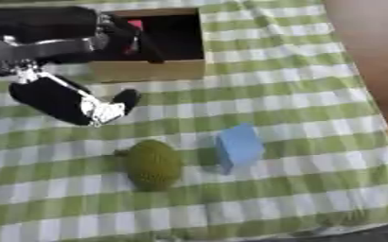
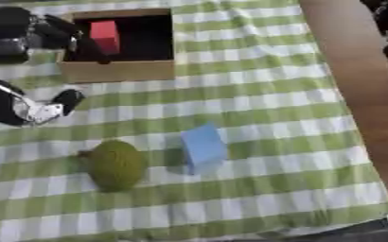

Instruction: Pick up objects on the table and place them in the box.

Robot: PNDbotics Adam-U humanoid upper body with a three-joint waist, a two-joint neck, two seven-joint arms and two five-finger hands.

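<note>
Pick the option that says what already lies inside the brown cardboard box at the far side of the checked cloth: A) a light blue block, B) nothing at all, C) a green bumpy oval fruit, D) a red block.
D: a red block shows inside the brown cardboard box, while the light blue block and the green bumpy oval fruit lie out on the green and white checked cloth.

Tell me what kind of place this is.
Probably a staged tabletop for sorting practice: a green checked cloth covers the table, with a cardboard box, a blue block and a green bumpy fruit laid out.
</note>
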